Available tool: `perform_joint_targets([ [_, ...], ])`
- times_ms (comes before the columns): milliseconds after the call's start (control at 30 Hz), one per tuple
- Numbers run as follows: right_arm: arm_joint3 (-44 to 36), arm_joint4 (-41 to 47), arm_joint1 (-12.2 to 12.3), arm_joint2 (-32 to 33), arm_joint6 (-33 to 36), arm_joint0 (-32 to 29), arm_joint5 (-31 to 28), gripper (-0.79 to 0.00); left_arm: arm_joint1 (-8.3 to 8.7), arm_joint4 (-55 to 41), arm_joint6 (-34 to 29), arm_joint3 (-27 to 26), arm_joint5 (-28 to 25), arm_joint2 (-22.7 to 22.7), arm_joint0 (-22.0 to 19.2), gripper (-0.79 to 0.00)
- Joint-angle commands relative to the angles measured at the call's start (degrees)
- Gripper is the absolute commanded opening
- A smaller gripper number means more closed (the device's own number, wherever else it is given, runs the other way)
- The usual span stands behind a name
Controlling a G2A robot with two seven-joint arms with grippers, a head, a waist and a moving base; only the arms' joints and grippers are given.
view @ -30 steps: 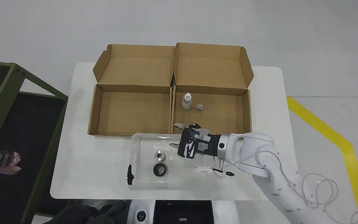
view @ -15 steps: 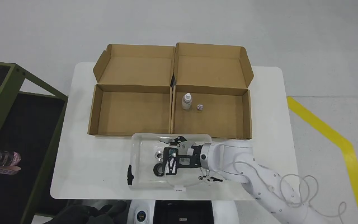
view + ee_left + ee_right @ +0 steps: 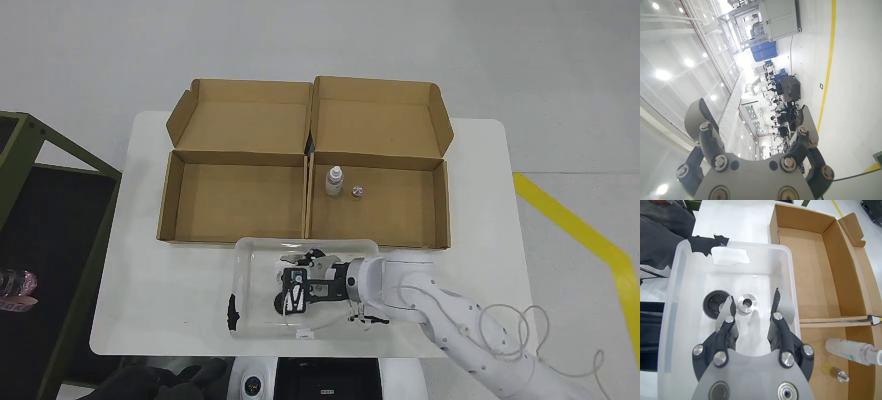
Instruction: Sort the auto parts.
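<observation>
Right wrist view looks down into a clear rectangular plastic bin [image 3: 791,262] over which the right tool [image 3: 754,299] hangs low, its 2 ridged fingers [image 3: 731,306] part open and gripping nothing. A silver metal ring with a round centre hole [image 3: 747,303] lies flat on the bin floor between the fingers, just beside 1 of them; whether it touches that finger cannot be told. On the outer side of the same finger sits a black round bearing [image 3: 714,304], partly hidden by the finger. Ahead of the fingertips, on the bin's far wall, are a torn strip of black tape [image 3: 706,244] and a white paper label [image 3: 730,256]. Outside the other finger, past the bin wall, stands an open brown cardboard box [image 3: 810,275]. Next to the tool's body, a second cardboard box [image 3: 866,332] holds a white plastic bottle [image 3: 848,350] standing upright and a small yellowish vial with a metal cap [image 3: 836,373] near it. Top view shows the right tool [image 3: 292,290] above the bin [image 3: 240,260] on the white table [image 3: 140,220], with both boxes beyond it. Left wrist view shows the left tool [image 3: 752,108] aimed up into the hall, fingers spread and bare.
</observation>
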Motion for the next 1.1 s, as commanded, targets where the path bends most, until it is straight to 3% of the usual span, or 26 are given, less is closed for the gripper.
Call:
perform_joint_targets([
  [0, 0.58, -0.26, -0.06, -0.02, 0.32, 0.16, 0.05, -0.422, 0.0, 0.0, 0.0, 0.0, 0.0, 0.0, 0.0, 0.0],
  [1067, 7.32, 0.43, -2.28, -3.91, 1.1, 2.91, -1.13, -0.431, 0.0, 0.0, 0.0, 0.0, 0.0, 0.0, 0.0, 0.0],
])
